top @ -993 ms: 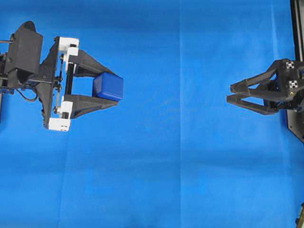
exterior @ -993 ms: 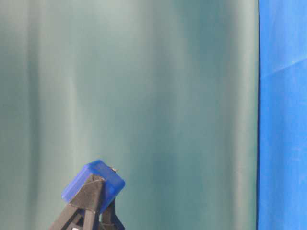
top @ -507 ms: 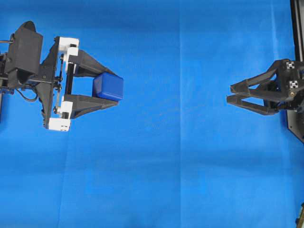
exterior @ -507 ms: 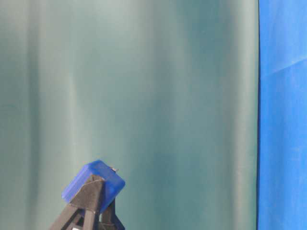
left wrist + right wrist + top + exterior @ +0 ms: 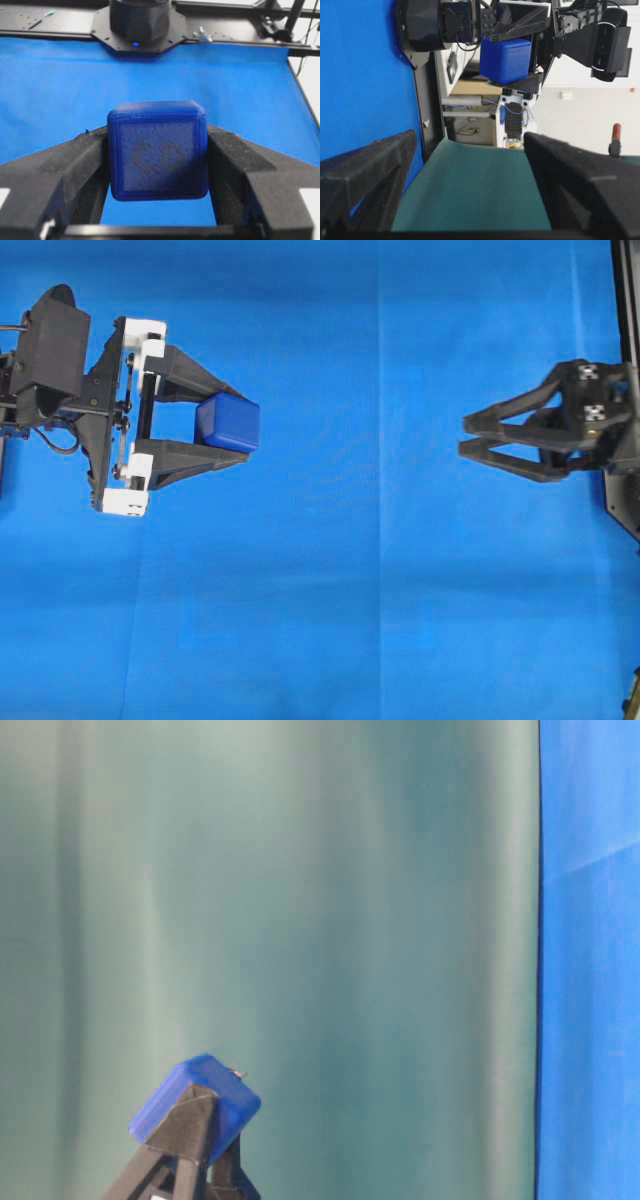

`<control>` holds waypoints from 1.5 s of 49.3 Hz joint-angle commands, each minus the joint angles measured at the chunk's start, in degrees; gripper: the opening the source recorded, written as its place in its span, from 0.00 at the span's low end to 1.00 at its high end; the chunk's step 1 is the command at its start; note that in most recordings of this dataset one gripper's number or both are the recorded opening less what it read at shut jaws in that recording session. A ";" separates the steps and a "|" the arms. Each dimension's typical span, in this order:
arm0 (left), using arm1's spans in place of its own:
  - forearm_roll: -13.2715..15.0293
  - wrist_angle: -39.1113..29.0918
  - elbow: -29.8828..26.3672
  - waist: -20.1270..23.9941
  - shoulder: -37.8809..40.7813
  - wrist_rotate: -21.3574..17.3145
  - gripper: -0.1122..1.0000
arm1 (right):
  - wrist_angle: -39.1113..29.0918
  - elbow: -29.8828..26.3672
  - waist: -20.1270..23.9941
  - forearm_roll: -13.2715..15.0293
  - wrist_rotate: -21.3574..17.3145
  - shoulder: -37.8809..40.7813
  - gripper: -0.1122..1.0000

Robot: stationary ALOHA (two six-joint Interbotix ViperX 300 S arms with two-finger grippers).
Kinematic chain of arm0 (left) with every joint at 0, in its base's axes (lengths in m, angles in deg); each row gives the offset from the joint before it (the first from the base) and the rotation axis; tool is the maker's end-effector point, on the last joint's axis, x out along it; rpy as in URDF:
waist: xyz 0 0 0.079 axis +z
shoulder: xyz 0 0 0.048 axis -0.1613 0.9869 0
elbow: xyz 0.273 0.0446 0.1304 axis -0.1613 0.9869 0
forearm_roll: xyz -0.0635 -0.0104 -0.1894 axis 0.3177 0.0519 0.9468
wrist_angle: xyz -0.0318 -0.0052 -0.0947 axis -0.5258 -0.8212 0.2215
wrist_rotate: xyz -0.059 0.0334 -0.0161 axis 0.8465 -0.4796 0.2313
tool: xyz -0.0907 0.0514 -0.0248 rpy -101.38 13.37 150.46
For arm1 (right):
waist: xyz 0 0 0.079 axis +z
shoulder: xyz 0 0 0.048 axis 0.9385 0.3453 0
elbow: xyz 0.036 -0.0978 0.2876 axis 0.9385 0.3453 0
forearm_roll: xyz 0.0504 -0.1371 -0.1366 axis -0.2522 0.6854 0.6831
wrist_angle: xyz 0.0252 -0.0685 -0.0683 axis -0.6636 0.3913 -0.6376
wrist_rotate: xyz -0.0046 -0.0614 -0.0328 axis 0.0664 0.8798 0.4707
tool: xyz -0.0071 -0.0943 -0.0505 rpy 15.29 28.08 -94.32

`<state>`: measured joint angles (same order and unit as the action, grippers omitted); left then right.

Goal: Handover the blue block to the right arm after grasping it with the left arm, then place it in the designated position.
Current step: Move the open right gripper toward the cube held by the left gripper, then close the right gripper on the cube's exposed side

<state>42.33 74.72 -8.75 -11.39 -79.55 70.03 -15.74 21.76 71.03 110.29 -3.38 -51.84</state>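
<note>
Handover step: left claw (image 5: 243,425) grips blue block (image 5: 228,422) aloft above bench (image 5: 330,620). Right claw (image 5: 466,437) gapes empty, well apart. Next: close gap, straddle block's free faces.

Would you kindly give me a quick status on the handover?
Left gripper shut on blue block, held aloft. Right gripper open, empty, facing it across a wide gap. Nothing between them.
</note>
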 commanded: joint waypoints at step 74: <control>0.09 0.70 -1.41 0.88 0.09 -0.09 0.54 | -0.26 -35.33 -1.67 -2.64 -0.44 38.06 0.92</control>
<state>42.33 74.72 -8.75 -10.69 -79.20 70.03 -16.01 -11.99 69.45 107.83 -3.65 -13.26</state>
